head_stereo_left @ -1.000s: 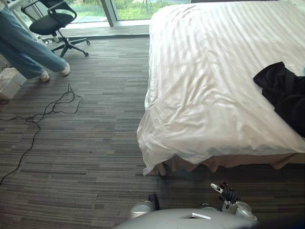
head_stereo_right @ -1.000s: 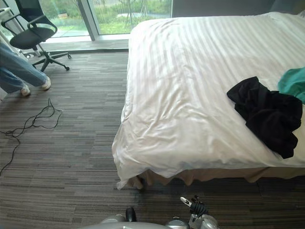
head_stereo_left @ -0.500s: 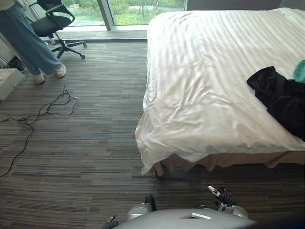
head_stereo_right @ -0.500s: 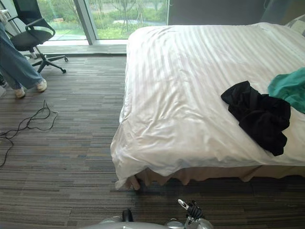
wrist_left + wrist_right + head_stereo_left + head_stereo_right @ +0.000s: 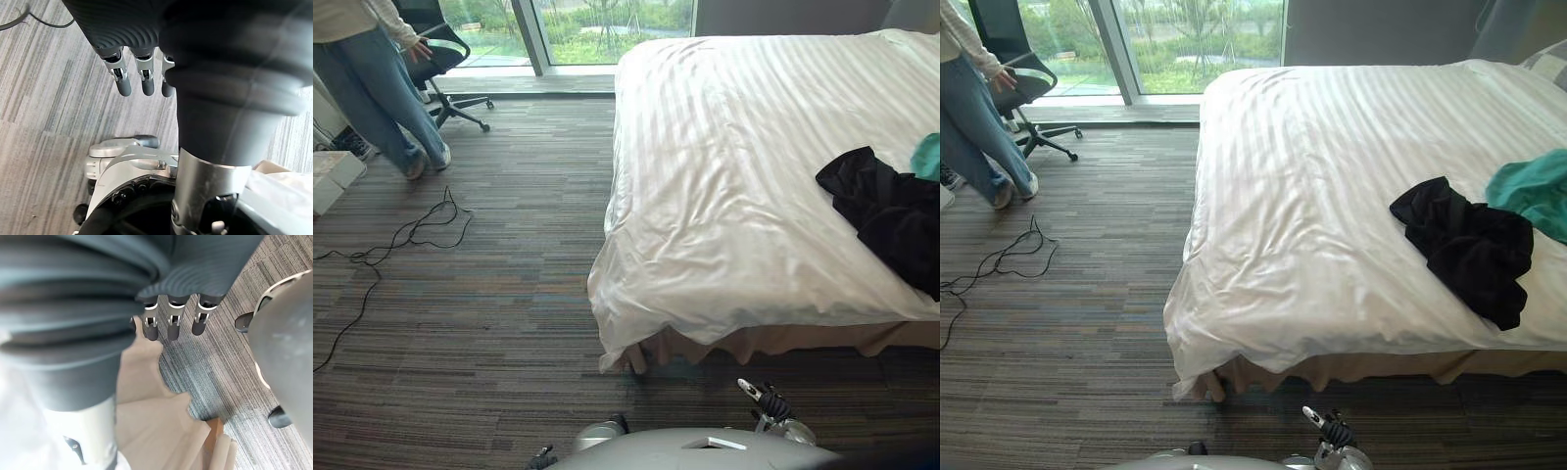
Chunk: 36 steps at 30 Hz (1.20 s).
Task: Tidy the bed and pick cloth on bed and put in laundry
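While left hand (image 5: pixel 145 74) and right hand (image 5: pixel 172 319) hang with fingers loosely straight, holding nothing, black cloth (image 5: pixel 1464 247) lies on bed (image 5: pixel 1312 176) at 3 o'clock, teal cloth (image 5: pixel 1534 192) just beside it.

On the bed (image 5: pixel 1312 166), toward its front right, lies a cloth (image 5: pixel 1464 245), with another cloth (image 5: pixel 1533 191) touching it (farther right). Well left of the bed, a person (image 5: pixel 974 117) stands beside a chair (image 5: pixel 1013 73).

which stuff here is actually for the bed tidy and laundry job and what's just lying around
For the job: white duvet on the bed, black cloth, teal cloth.
Just around: office chair, person, white box.
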Available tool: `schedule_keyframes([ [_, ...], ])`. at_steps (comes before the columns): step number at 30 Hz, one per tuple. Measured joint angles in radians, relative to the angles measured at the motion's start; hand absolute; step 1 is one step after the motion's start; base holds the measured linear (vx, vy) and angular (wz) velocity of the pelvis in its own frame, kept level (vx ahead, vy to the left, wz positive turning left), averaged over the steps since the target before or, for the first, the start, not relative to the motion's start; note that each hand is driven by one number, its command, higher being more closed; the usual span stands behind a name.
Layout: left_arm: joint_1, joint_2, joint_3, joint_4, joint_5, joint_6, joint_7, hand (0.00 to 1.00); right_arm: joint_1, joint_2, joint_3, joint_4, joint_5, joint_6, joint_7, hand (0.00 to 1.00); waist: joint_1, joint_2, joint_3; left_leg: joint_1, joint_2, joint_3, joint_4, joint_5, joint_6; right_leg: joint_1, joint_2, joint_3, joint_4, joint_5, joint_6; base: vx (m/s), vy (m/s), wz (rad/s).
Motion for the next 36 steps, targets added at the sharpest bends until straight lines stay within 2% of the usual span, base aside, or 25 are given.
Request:
schedule_keyframes([
  [4, -0.007, 0.002, -0.008, 0.013, -0.001, 0.004, -0.007, 0.00, 0.000, -0.001, 0.005, -0.001, -0.015, -0.014, 0.003, 0.00, -0.001, -0.002, 0.001, 0.000, 0.010, 0.021, 0.000, -0.007, -0.003, -0.013, 0.012, 0.029, -0.003, -0.006, 0.002, -0.11, 0.001, -0.19],
  [11, -0.009, 0.013, -0.006, 0.021, -0.001, -0.001, -0.069, 0.00, 0.001, -0.001, 0.024, -0.002, -0.026, -0.037, 0.002, 0.00, -0.001, -0.007, -0.001, -0.017, 0.019, 0.060, 0.000, -0.012, 0.003, -0.051, 0.013, 0.062, -0.005, 0.008, 0.007, 0.01, 0.020, -0.16],
  [12, -0.009, 0.013, -0.006, 0.021, -0.001, -0.002, -0.071, 0.00, 0.001, -0.001, 0.024, -0.001, -0.026, -0.036, 0.002, 0.00, -0.001, -0.007, -0.001, -0.014, 0.017, 0.061, 0.000, -0.012, 0.000, -0.048, 0.012, 0.063, -0.005, 0.016, -0.002, 0.08, 0.024, 0.01],
  [36, -0.012, 0.016, -0.015, 0.021, -0.041, 0.032, -0.080, 0.00, -0.009, -0.010, 0.063, 0.002, -0.028, -0.023, -0.003, 0.00, -0.003, 0.000, 0.001, 0.023, 0.009, 0.068, 0.000, -0.022, -0.008, -0.001, 0.015, 0.060, -0.038, 0.023, -0.001, 0.02, 0.002, -0.01],
])
